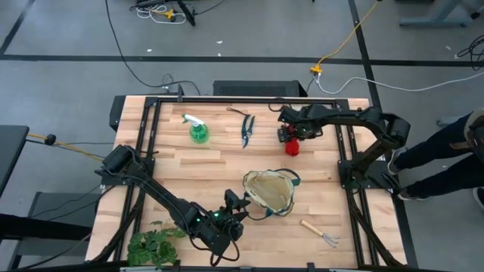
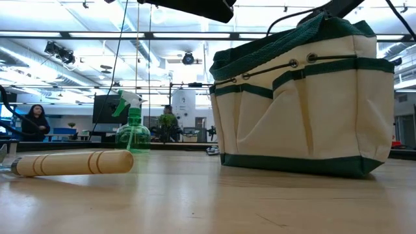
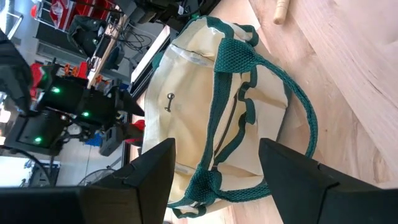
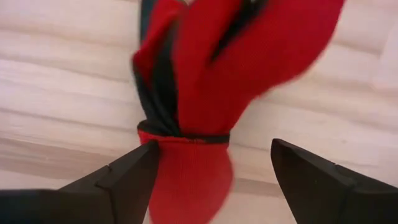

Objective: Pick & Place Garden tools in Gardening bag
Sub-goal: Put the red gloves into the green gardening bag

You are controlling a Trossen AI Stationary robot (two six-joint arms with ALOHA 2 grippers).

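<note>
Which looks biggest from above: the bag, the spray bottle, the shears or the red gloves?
In the high view, largest to smallest:
1. bag, clearly the largest.
2. shears, the longest of the rest but thin.
3. spray bottle and gloves, too alike to rank; the right arm partly covers the gloves.

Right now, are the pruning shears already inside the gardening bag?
No, in the high view the pruning shears lie on the table beside the spray bottle, well apart from the gardening bag.
</note>
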